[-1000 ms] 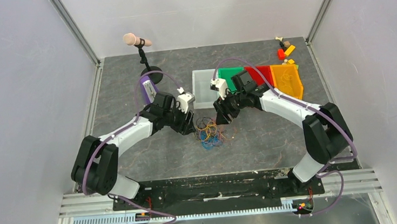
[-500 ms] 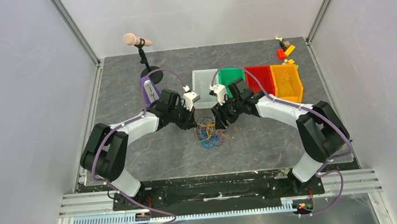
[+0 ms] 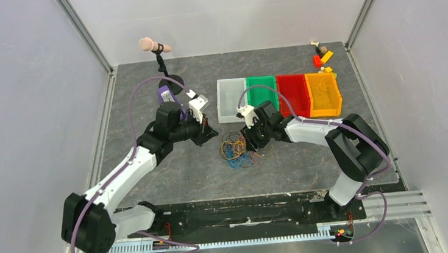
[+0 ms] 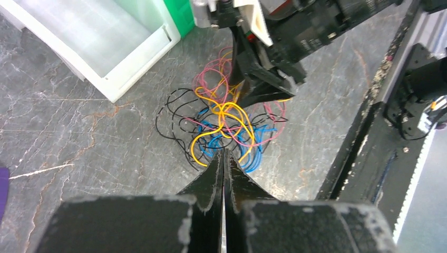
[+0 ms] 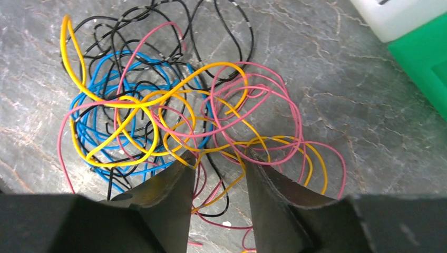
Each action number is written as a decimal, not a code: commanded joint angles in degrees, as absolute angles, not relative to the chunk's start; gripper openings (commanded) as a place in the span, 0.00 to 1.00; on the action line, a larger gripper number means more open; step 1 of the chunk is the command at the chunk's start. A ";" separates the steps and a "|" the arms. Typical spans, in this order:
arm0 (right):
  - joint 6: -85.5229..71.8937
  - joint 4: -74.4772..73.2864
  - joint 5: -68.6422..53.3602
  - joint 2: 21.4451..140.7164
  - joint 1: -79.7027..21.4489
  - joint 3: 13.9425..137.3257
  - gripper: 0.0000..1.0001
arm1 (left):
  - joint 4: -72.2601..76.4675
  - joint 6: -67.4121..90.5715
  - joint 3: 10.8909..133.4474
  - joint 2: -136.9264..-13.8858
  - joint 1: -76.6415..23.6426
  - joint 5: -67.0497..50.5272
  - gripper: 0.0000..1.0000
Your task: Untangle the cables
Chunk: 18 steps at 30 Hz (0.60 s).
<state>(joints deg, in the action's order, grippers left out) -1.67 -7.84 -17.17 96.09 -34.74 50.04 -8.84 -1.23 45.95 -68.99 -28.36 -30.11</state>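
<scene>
Left gripper (image 4: 224, 154): yours, fingers pressed together, holding nothing, near-left of the clear bin (image 3: 219, 102).
Cables (image 3: 236, 151): one tangled clump of yellow, pink, blue and black, on the table (image 3: 146, 102) just nearer you than the bin.
Right gripper (image 5: 219, 156): yours, fingers apart, straddling yellow and pink strands, near-right of the bin.

Grey marbled table (image 3: 146, 102) had the cables (image 3: 236, 151) tangled in one clump near the middle: yellow, pink, blue, black. Just behind sat a clear bin (image 3: 220, 102), green bin (image 3: 260, 81), red bin (image 3: 292, 87) and orange bin (image 3: 323, 91) side by side. Mic stand (image 3: 170, 81) stood back left, small blocks (image 3: 321, 57) in the back-right corner.
</scene>
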 commanded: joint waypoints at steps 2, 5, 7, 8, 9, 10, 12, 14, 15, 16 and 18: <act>-2.02 -4.67 -14.77 95.63 -34.78 47.48 0.40 | -12.75 1.58 45.40 -65.29 -28.39 -27.26 0.02; -1.92 -4.48 -15.46 95.70 -34.78 47.59 0.39 | -13.12 -1.65 44.58 -70.39 -28.39 -27.58 0.47; -2.02 -4.57 -16.02 95.84 -34.74 47.80 0.39 | -12.52 -4.18 45.41 -74.67 -28.48 -29.76 0.60; -2.02 -4.70 -16.10 95.95 -34.76 47.94 0.39 | -12.76 -5.96 46.70 -77.18 -28.49 -30.87 0.65; -2.02 -4.98 -16.21 96.09 -34.80 48.06 0.39 | -13.05 -7.35 48.16 -79.05 -28.69 -31.43 0.68; -1.97 -5.28 -16.34 96.04 -34.76 48.29 0.39 | -13.64 -9.23 50.02 -81.17 -28.94 -31.44 0.68; -1.94 -5.61 -16.58 95.74 -34.80 48.34 0.39 | -13.72 -12.80 52.39 -84.37 -29.50 -30.50 0.69; -1.92 -5.90 -17.27 95.62 -34.79 48.50 0.39 | -14.23 -17.98 54.15 -86.81 -30.09 -29.45 0.69; -1.93 -6.25 -17.60 95.55 -34.75 48.72 0.39 | -14.81 -20.57 54.96 -88.05 -30.44 -28.77 0.69; -1.91 -6.53 -17.80 95.58 -34.76 48.94 0.39 | -15.21 -23.00 55.66 -88.98 -30.52 -28.72 0.69; -2.22 -6.76 -18.14 95.55 -34.78 49.21 0.39 | -15.27 -26.72 56.02 -90.27 -30.50 -29.44 0.68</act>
<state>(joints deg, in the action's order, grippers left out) -1.91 -4.89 -17.02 95.94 -34.72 48.82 -15.18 -13.82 52.01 -88.55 -30.02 -28.86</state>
